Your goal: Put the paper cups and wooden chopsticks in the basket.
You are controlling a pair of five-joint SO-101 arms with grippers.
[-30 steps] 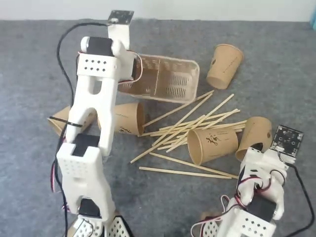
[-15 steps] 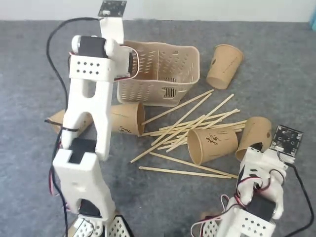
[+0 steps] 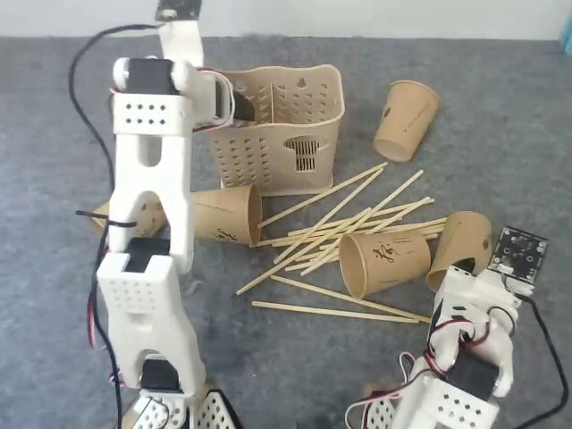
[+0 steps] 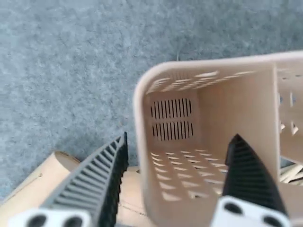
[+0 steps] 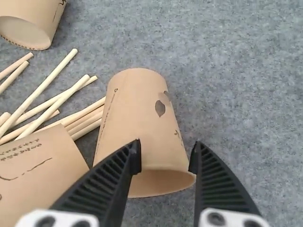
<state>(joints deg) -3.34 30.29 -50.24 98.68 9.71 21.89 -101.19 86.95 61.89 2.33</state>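
basket (image 3: 286, 134): beige plastic, rectangular with rounded corners, with slotted and perforated walls and floor. Stands upright, mouth up, at the far side of the counter (image 3: 500, 170).
left end effector (image 4: 180, 137): released, jaws wide apart. Black ribbed fingers (image 4: 106, 179) straddle one basket wall, one outside it and one inside over the perforated floor. There is a clear gap between the wall and the inner finger.
left arm (image 3: 147, 179): white, perforated housings, stretched out from the near edge to the basket's left corner.
paper cups: brown card, tapered, dark print on the sides, all lying on their sides on the counter and outside the basket.
far cup (image 3: 407, 119): just right of the basket, apart from it.
left cup (image 3: 223, 214): in front of the basket, mouth facing the sticks, partly behind the left arm.
edge cup (image 3: 107, 214): further left, mostly hidden by the arm.
centre cup (image 3: 384, 262): lies on the stick pile, mouth facing left.
right cup (image 5: 142, 113): just beside the centre cup, smooth wall with a small leaf mark, sitting under the right end effector.
wooden chopsticks (image 3: 349, 223): pale, thin, round sticks in a loose, crossed fan between the left cup and the right cup. A few run under the centre cup, and two lie apart nearer the arms.
right end effector (image 5: 165, 144): released. Its ribbed black fingers are on either side of the right cup's mouth end; can't tell if they touch it.
right arm (image 3: 474, 331): folded low at the near right.
counter: grey, felt-like nap, matte.
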